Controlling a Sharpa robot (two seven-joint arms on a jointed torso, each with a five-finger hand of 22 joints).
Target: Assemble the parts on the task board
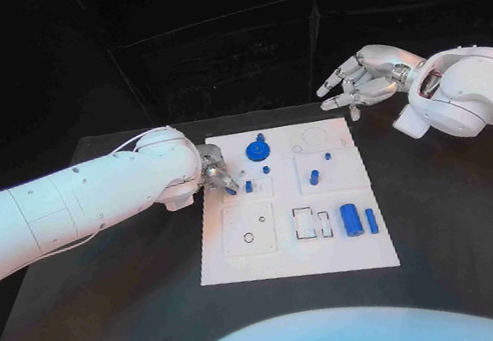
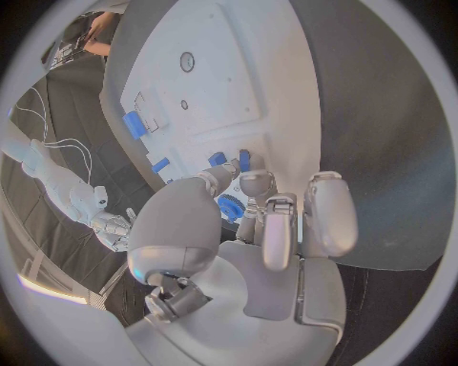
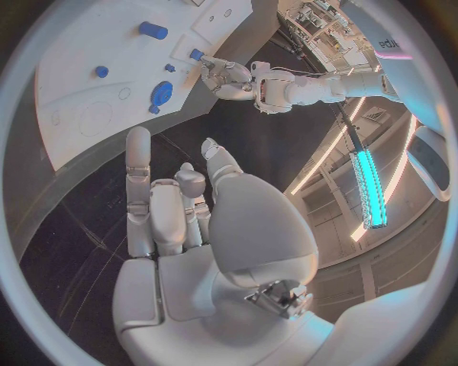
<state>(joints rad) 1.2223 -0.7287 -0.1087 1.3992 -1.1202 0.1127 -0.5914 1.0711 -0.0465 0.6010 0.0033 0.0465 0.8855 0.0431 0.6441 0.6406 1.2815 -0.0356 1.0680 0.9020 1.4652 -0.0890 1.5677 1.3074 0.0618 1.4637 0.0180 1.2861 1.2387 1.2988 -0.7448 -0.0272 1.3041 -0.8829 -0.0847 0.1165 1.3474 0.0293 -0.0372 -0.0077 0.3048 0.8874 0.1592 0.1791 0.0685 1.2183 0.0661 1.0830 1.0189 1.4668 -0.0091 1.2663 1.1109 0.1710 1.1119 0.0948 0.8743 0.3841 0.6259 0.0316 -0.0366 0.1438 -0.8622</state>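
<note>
The task board (image 1: 244, 265) lies at table centre. The left hand (image 1: 218, 175) rests at its 9 o'clock edge, fingers pinching a small blue part (image 1: 248, 186). The right hand (image 1: 364, 78) hovers off the board's 1 o'clock corner, fingers loosely curled, holding nothing. A blue round part (image 1: 258, 151) sits at 12 o'clock; a blue cylinder (image 1: 351, 219) at 4 o'clock.

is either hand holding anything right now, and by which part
Right hand holds nothing, raised off the board. Left hand is at the board's edge; a hold cannot be told.

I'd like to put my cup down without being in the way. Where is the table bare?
Bare black table lies in front of the task board and to its right, below the raised right hand. It is crowded at the board's left edge, where the left hand works among blue parts.
</note>
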